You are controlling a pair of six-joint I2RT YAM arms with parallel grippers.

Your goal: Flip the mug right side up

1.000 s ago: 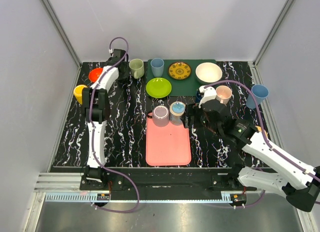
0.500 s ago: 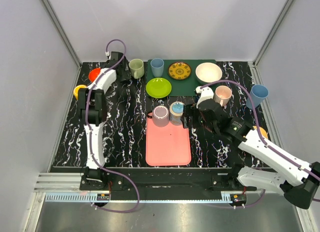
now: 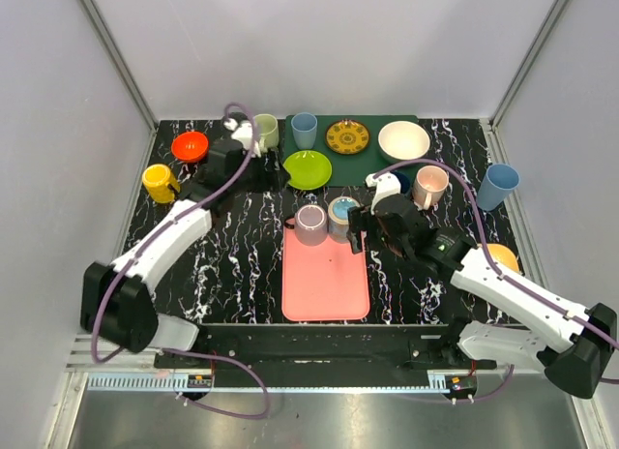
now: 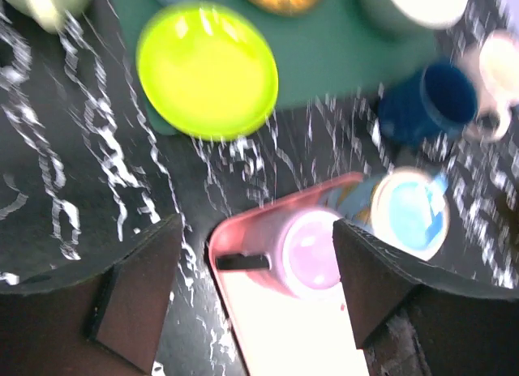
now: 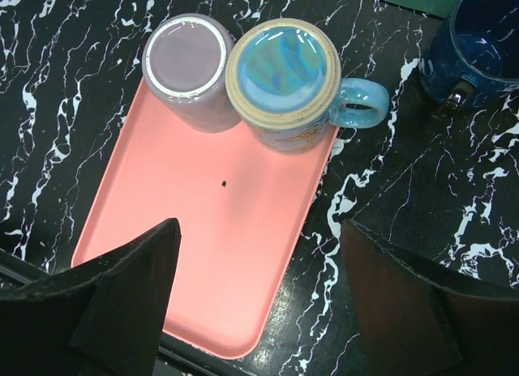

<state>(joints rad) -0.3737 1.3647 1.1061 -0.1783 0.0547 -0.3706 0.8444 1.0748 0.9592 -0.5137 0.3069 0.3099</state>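
Note:
Two mugs stand bottom up side by side at the far end of the pink tray (image 3: 325,280): a lilac mug (image 3: 311,224) (image 5: 187,58) (image 4: 312,250) with a dark handle, and a blue patterned mug (image 3: 342,213) (image 5: 282,66) (image 4: 409,212) whose handle points right. My left gripper (image 3: 274,176) (image 4: 259,291) hovers open just left of and behind them, the lilac mug showing between its fingers from above. My right gripper (image 3: 360,234) (image 5: 259,291) hangs open over the tray's right edge, nearer than the blue mug. Neither gripper holds anything.
A lime plate (image 3: 308,169), patterned plate (image 3: 347,136) and white bowl (image 3: 403,140) sit on the green mat (image 3: 368,164). Behind stand a pale green mug (image 3: 264,132) and blue cup (image 3: 304,130). Orange bowl (image 3: 190,145) and yellow mug (image 3: 159,183) lie left; dark blue mug (image 5: 478,44), pink mug (image 3: 430,185) and light blue cup (image 3: 497,186) right.
My left arm has swung from the back left corner beside the pale green mug toward the tray, and its jaws have opened. My right gripper has edged left toward the mugs.

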